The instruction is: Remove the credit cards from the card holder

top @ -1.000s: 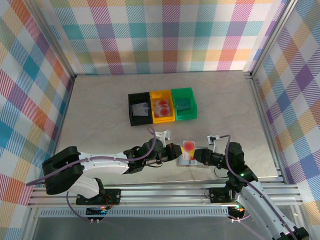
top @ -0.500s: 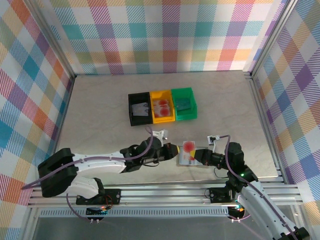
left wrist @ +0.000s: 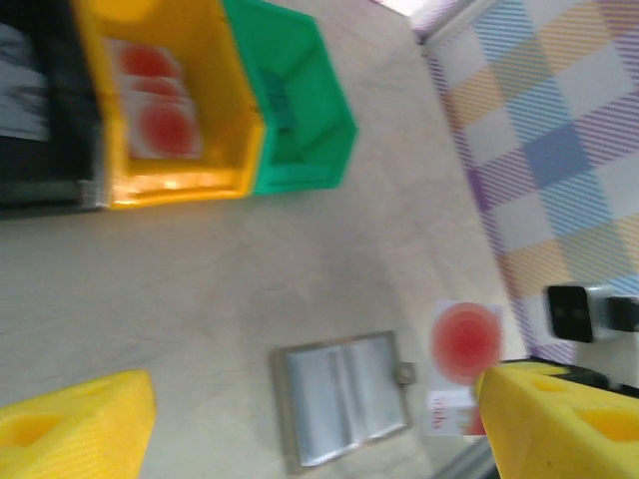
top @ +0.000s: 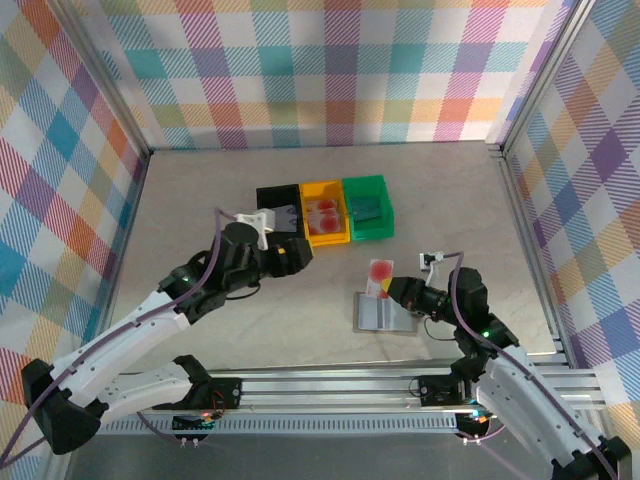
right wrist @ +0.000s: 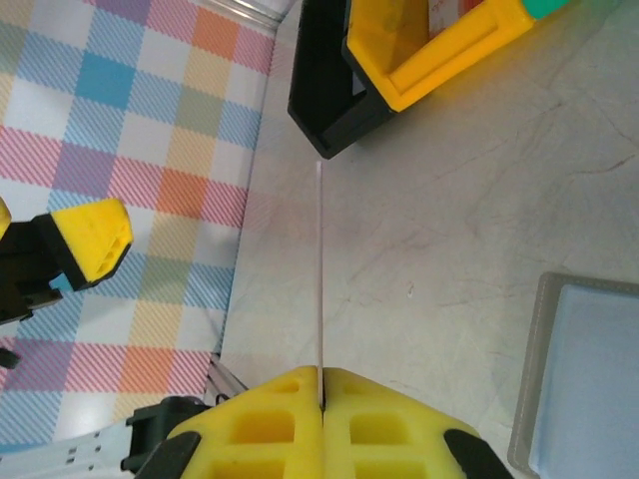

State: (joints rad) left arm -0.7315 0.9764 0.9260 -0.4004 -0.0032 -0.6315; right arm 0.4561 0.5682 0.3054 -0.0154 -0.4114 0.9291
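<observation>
**Right pincer clamped on a card beside the open card holder**

I see the flat grey-brown folding card holder (top: 385, 312) lying open on the pale beige table (top: 200, 200), with its blue-grey inside facing up. At its far edge, my right gripper (top: 391, 290) is pinched tight on a thin white credit card with a red disc (top: 380, 270). In the right wrist view the two yellow fingers (right wrist: 270, 419) meet on that card, which shows edge-on as a fine line. The card is clear of the table.

My left gripper (top: 297, 254) sits well to the left of the card holder and beyond it. Its yellow fingers (left wrist: 75, 424) are spread wide and hold nothing.

Beyond the card holder three plastic bins stand touching in a row. The black bin (top: 270, 225) is just beside the left gripper, the yellow bin (top: 325, 238) is in the middle, and the green bin (top: 368, 230) is on the right. More red-disc cards (left wrist: 150, 100) lie flat inside the yellow bin.
</observation>
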